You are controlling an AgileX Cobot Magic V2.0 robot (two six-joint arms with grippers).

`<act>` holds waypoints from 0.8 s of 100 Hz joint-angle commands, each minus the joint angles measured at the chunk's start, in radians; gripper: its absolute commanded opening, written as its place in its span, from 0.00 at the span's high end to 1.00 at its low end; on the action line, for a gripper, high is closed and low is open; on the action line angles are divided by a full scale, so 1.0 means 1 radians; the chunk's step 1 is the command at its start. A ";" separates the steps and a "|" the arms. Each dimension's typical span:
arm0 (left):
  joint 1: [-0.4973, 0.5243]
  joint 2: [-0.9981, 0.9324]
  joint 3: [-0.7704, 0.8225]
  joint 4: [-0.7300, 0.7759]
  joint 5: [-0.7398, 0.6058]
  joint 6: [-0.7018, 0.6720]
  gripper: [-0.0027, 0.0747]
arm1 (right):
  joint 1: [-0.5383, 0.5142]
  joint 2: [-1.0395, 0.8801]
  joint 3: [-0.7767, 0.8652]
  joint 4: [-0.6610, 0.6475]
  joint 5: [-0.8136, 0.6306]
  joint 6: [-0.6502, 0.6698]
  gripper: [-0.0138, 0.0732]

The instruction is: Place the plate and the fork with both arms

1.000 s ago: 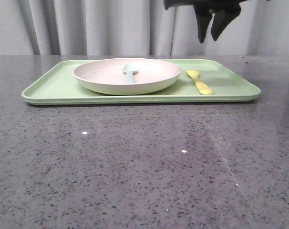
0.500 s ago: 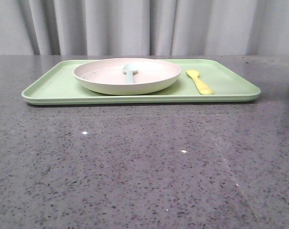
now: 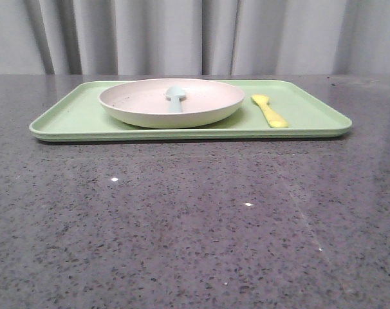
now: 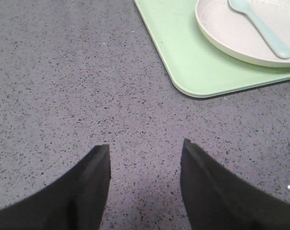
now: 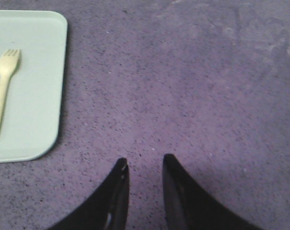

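Plate (image 3: 172, 103) and fork (image 3: 269, 111) on tray (image 3: 73, 116), well apart from left claw (image 4: 145, 160), right claw (image 5: 145, 167); both parted, empty

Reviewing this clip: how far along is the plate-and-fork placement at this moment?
It looks finished. The plate sits on the green tray with a pale blue spoon lying in it, and the fork lies on the tray beside the plate, apart from it. Nothing is in hand: the left gripper and right gripper are both open and empty over bare countertop. Nothing visibly remains.
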State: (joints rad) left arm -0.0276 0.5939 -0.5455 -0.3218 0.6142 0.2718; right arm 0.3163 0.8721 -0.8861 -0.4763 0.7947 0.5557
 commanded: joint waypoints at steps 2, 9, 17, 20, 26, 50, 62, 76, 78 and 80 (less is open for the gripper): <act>0.006 0.001 -0.027 -0.016 -0.073 -0.004 0.53 | -0.020 -0.100 0.037 -0.044 -0.049 0.003 0.60; 0.006 0.001 -0.027 -0.016 -0.073 -0.004 0.53 | -0.020 -0.170 0.083 -0.044 -0.033 0.003 0.60; 0.006 0.001 -0.027 -0.016 -0.073 -0.004 0.53 | -0.020 -0.233 0.124 -0.042 -0.030 0.003 0.60; 0.006 0.001 -0.027 -0.016 -0.073 -0.004 0.53 | -0.020 -0.263 0.144 -0.042 -0.030 0.003 0.60; 0.006 0.001 -0.027 -0.016 -0.073 -0.004 0.53 | -0.020 -0.308 0.176 -0.042 -0.030 0.003 0.60; 0.006 0.001 -0.027 -0.016 -0.073 -0.004 0.53 | -0.020 -0.459 0.305 -0.041 -0.036 0.003 0.60; 0.006 0.001 -0.027 -0.016 -0.073 -0.004 0.53 | -0.020 -0.483 0.322 -0.041 -0.037 0.003 0.63; 0.006 0.001 -0.027 -0.016 -0.073 -0.004 0.57 | -0.020 -0.483 0.322 -0.041 -0.040 0.003 0.81; 0.006 0.001 -0.027 -0.016 -0.073 -0.004 0.58 | -0.020 -0.483 0.322 -0.041 -0.040 0.003 0.84; 0.006 0.001 -0.027 -0.016 -0.073 -0.004 0.60 | -0.020 -0.483 0.322 -0.041 -0.040 0.003 0.87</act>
State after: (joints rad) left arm -0.0276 0.5939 -0.5455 -0.3218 0.6142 0.2718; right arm 0.3036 0.3833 -0.5415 -0.4770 0.8182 0.5572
